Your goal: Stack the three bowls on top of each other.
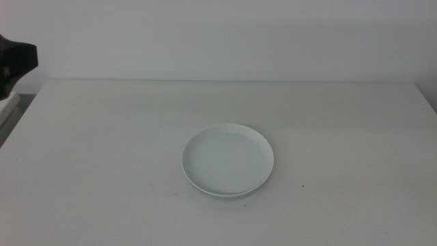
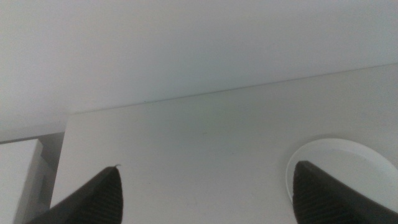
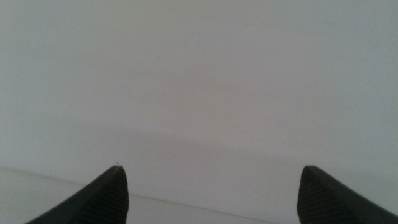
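A white bowl [image 1: 227,157] sits on top of a stack at the table's middle. A pale mint rim [image 1: 227,196] of a lower bowl shows under its near edge. The grey bowl is hidden. Both grippers are away from the stack. My left gripper [image 2: 210,167] is open and empty, held above the table's left side; its wrist view shows the white bowl [image 2: 348,163] beyond one jaw. A dark part of the left arm [image 1: 15,60] shows at the far left of the middle view. My right gripper [image 3: 212,168] is open and empty, facing the blank wall, out of the middle view.
The white table [image 1: 102,150] reaches a far edge against a pale wall [image 1: 225,34]. A white ledge [image 2: 18,174] lies beyond the table's left edge. A small dark speck [image 1: 302,184] lies to the right of the stack.
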Tool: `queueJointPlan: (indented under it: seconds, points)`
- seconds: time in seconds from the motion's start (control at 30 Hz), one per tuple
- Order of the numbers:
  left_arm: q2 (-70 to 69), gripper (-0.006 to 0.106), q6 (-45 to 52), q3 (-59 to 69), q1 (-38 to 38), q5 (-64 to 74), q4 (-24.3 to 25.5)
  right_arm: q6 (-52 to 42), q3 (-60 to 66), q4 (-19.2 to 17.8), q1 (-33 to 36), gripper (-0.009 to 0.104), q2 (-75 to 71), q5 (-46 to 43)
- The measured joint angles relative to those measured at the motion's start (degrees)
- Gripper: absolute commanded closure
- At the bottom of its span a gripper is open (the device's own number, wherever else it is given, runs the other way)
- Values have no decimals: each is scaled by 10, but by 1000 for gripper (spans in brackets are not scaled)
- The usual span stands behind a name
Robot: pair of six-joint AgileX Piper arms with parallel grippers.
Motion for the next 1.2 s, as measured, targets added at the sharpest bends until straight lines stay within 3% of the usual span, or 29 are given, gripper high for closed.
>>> queueJointPlan:
  seconds: [0.2,0.37,0.5,0.67,0.97,1.03,1.2]
  points:
    - [0,7,0,0,0,0,0,4,28,2,-31,18,-30,-12]
    - [0,7,0,0,0,0,9,31,28,44,-31,18,-33,-13]
    - [0,7,0,0,0,0,14,36,30,56,-31,18,-33,-13]
    - [0,7,1,0,0,0,14,37,47,57,-31,18,-49,-15]
    - [-7,7,1,9,0,-7,14,38,125,22,-31,18,-83,-19]
    - [-27,7,1,33,0,-18,0,38,154,21,-31,18,-94,-19]
    - [-141,7,1,130,0,-37,-92,38,245,21,-31,18,-157,-18]
